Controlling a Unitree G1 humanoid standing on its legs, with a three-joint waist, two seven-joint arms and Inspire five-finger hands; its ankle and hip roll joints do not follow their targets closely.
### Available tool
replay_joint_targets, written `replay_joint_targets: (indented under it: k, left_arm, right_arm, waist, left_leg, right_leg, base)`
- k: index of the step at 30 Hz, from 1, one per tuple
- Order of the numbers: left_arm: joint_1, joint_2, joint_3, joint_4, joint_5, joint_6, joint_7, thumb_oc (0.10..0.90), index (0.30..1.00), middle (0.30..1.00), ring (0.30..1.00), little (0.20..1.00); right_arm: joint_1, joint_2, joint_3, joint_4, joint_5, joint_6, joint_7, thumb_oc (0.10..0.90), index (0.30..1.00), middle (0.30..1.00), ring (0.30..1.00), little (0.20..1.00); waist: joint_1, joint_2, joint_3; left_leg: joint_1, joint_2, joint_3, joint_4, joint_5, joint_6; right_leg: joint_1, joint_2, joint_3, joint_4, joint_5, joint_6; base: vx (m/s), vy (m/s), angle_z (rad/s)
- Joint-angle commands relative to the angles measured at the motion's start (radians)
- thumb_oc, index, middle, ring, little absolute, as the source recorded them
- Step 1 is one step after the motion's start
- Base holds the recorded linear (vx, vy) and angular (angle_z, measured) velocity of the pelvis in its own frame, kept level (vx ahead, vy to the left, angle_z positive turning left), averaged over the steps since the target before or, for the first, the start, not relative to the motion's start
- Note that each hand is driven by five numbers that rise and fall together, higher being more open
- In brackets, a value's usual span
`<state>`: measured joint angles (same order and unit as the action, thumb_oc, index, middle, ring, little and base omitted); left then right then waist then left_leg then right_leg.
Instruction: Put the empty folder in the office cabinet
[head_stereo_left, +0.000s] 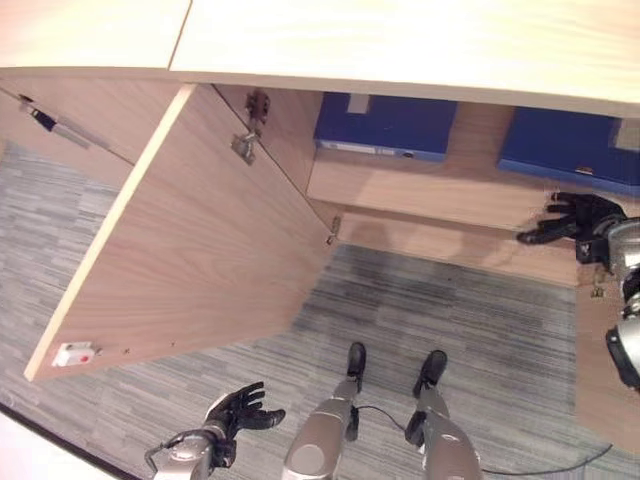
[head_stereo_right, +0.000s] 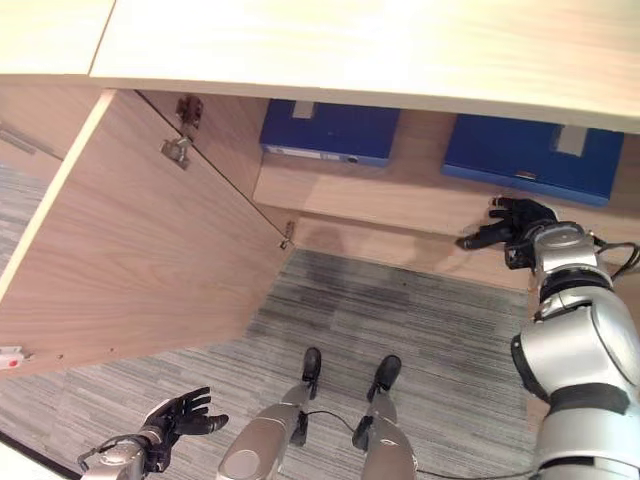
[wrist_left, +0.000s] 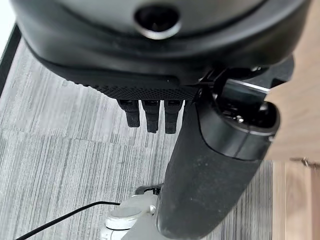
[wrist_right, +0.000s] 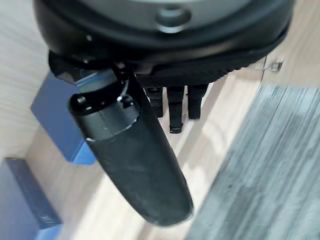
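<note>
Folder: two blue folders lie flat on the cabinet shelf, one (head_stereo_right: 330, 130) toward the left, one (head_stereo_right: 530, 158) toward the right. Can't tell which is the empty one.
Right hand: (head_stereo_right: 515, 225) over the shelf's front edge, just in front of the right folder, not touching it; fingers loose and spread, holding nothing.
Left hand: (head_stereo_left: 238, 410) low over the carpet (head_stereo_left: 470, 320), well clear of the cabinet; fingers relaxed, empty.
Step, my read: placing looks done. What's left is to draw the right arm straight out, then close up.
How: pull back level along the shelf and keep the fingers straight, so nothing hooks the folder's edge.
Door: left door (head_stereo_left: 190, 240) swung wide open, hinges (head_stereo_left: 246, 145) exposed.
In the way: nothing between the left hand and the shelf; the open door stands off to the left. Shelf (head_stereo_right: 400, 205) bare between the folders.
</note>
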<state>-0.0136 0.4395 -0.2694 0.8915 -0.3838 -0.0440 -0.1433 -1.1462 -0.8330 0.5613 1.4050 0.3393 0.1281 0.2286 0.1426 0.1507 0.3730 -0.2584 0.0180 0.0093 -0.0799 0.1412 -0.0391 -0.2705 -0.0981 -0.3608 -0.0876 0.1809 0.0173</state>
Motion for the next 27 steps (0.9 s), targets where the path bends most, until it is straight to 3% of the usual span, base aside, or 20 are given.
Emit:
replay_joint_targets:
  k: [1,6,10,14,17,18,19,20,21,22,23,24,25,26,27]
  left_arm:
    - [0.063,0.083,0.001,-0.004,0.028,-0.028,0.0,0.8,0.9,0.9,0.9,0.9]
    - [0.064,0.081,0.008,-0.036,0.034,-0.031,0.0,0.8,0.9,0.9,0.9,0.9]
    - [0.057,0.093,0.011,-0.032,0.077,-0.028,-0.02,0.8,0.9,0.9,0.9,0.9]
    - [0.033,0.082,0.007,0.044,0.115,-0.029,-0.015,0.8,0.9,0.9,0.9,0.9]
    - [0.011,0.054,0.014,0.136,0.162,-0.027,-0.01,0.8,0.9,0.9,0.9,0.9]
    - [-0.022,0.023,0.009,0.212,0.199,-0.027,0.001,0.8,0.9,0.9,0.9,0.9]
    - [-0.023,0.023,0.008,0.212,0.199,-0.027,0.001,0.8,0.9,0.9,0.9,0.9]
    - [-0.049,-0.004,0.008,0.251,0.251,-0.027,0.013,0.8,0.9,0.9,0.9,0.9]
    - [-0.049,-0.003,0.006,0.252,0.251,-0.027,0.013,0.8,0.9,0.9,0.9,0.9]
    - [-0.056,-0.011,0.019,0.269,0.277,-0.026,0.02,0.8,0.9,0.9,0.9,0.9]
    - [-0.057,-0.018,0.029,0.281,0.299,-0.024,0.021,0.8,0.9,0.9,0.9,0.9]
    - [-0.059,-0.041,0.057,0.306,0.308,-0.019,0.032,0.8,0.9,0.9,0.9,0.9]
    - [-0.059,-0.04,0.055,0.306,0.308,-0.019,0.032,0.8,0.9,0.9,0.9,0.9]
    - [-0.05,-0.062,0.085,0.324,0.314,-0.022,0.047,0.8,0.9,0.9,0.9,0.9]
    - [-0.05,-0.061,0.084,0.324,0.314,-0.023,0.047,0.8,0.9,0.9,0.9,0.9]
  right_arm:
    - [-0.034,-0.075,0.101,-0.031,-0.126,-0.039,-0.004,0.8,0.9,0.9,0.9,0.9]
    - [-0.016,-0.084,0.176,-0.1,-0.232,-0.051,0.014,0.8,0.9,0.9,0.9,0.9]
    - [0.037,-0.128,0.266,-0.28,-0.32,-0.055,0.116,0.8,0.9,0.9,0.9,0.9]
    - [0.118,-0.145,0.234,-0.472,-0.239,-0.062,0.131,0.8,0.9,0.9,0.9,0.9]
    - [0.252,-0.163,0.159,-0.647,-0.08,-0.069,0.145,0.8,0.9,0.9,0.9,0.9]
    - [0.391,-0.122,0.045,-0.695,0.06,-0.083,0.11,0.8,0.9,0.9,0.9,0.9]
    - [0.394,-0.122,0.042,-0.696,0.059,-0.083,0.11,0.8,0.9,0.9,0.9,0.9]
    - [0.538,-0.067,-0.076,-0.758,0.145,-0.102,0.08,0.8,0.9,0.9,0.9,0.9]
    - [0.541,-0.067,-0.079,-0.76,0.145,-0.101,0.079,0.8,0.9,0.9,0.9,0.9]
    - [0.627,-0.044,-0.148,-0.804,0.18,-0.108,0.069,0.8,0.9,0.9,0.9,0.9]
    - [0.709,-0.01,-0.213,-0.835,0.208,-0.12,0.058,0.8,0.9,0.9,0.9,0.9]
    - [0.851,0.088,-0.349,-0.886,0.265,-0.163,0.001,0.8,0.9,0.9,0.9,0.9]
    - [0.854,0.088,-0.352,-0.887,0.264,-0.163,0.001,0.8,0.9,0.9,0.9,0.9]
    - [0.986,0.211,-0.457,-0.948,0.299,-0.204,-0.046,0.8,0.9,0.9,0.9,0.9]
    - [0.988,0.211,-0.458,-0.949,0.299,-0.204,-0.046,0.8,0.9,0.9,0.9,0.9]
  waist:
    - [0.012,-0.006,-0.04]
    - [0.0,-0.013,-0.048]
    - [-0.02,-0.039,-0.075]
    - [-0.04,-0.065,-0.096]
    - [-0.066,-0.096,-0.129]
    - [-0.085,-0.119,-0.157]
    - [-0.083,-0.119,-0.157]
    - [-0.102,-0.134,-0.183]
    - [-0.099,-0.135,-0.183]
    - [-0.113,-0.14,-0.197]
    - [-0.119,-0.147,-0.215]
    - [-0.14,-0.162,-0.247]
    - [-0.138,-0.163,-0.249]
    - [-0.155,-0.174,-0.274]
    - [-0.155,-0.175,-0.277]
  left_leg:
    - [0.017,0.009,0.096,-0.007,-0.056,-0.062]
    - [0.029,0.005,0.096,-0.007,-0.06,-0.06]
    - [0.057,-0.004,0.092,-0.007,-0.07,-0.061]
    - [0.076,-0.01,0.1,-0.007,-0.057,-0.05]
    - [0.103,-0.016,0.107,-0.007,-0.063,-0.047]
    - [0.127,-0.02,0.113,-0.007,-0.067,-0.045]
    - [0.127,-0.02,0.114,-0.007,-0.067,-0.045]
    - [0.149,-0.021,0.123,-0.007,-0.078,-0.038]
    - [0.15,-0.021,0.124,-0.007,-0.079,-0.038]
    - [0.161,-0.02,0.128,-0.007,-0.087,-0.033]
    - [0.168,-0.019,0.134,-0.007,-0.091,-0.028]
    - [0.201,-0.017,0.156,-0.007,-0.111,-0.016]
    - [0.198,-0.017,0.156,-0.007,-0.109,-0.015]
    - [0.227,-0.013,0.181,-0.007,-0.126,-0.007]
    - [0.222,-0.014,0.181,-0.007,-0.124,-0.006]
  right_leg:
    - [-0.021,-0.007,0.006,0.2,-0.261,0.049]
    - [-0.007,-0.01,0.009,0.195,-0.259,0.05]
    - [0.041,-0.017,0.002,0.168,-0.253,0.053]
    - [0.073,-0.019,0.0,0.139,-0.217,0.053]
    - [0.113,-0.017,0.01,0.114,-0.2,0.063]
    - [0.143,-0.015,0.019,0.097,-0.186,0.069]
    - [0.144,-0.015,0.02,0.097,-0.186,0.069]
    - [0.167,-0.008,0.034,0.085,-0.177,0.074]
    - [0.167,-0.008,0.035,0.085,-0.176,0.074]
    - [0.178,-0.005,0.045,0.08,-0.173,0.079]
    - [0.183,-0.002,0.053,0.074,-0.167,0.082]
    - [0.203,0.007,0.083,0.063,-0.152,0.091]
    - [0.2,0.006,0.083,0.062,-0.15,0.091]
    - [0.213,0.015,0.114,0.054,-0.141,0.097]
    - [0.209,0.014,0.114,0.053,-0.139,0.097]
  base:
    - [-0.03,0.013,-0.04]
    - [-0.01,0.009,-0.06]
    - [0.01,0.015,0.05]
    - [-0.04,0.06,0.02]
    - [0.04,0.073,-0.03]
    - [0.03,0.087,-0.06]
    - [0.03,0.125,-0.04]
    - [0.0,0.068,-0.13]
    - [0.01,0.106,-0.2]
    - [0.01,0.067,-0.32]
    - [0.06,0.145,-0.19]
    - [0.05,0.108,-0.23]
    - [0.07,0.145,-0.25]
    - [0.02,0.068,-0.66]
    - [0.05,0.092,-0.72]
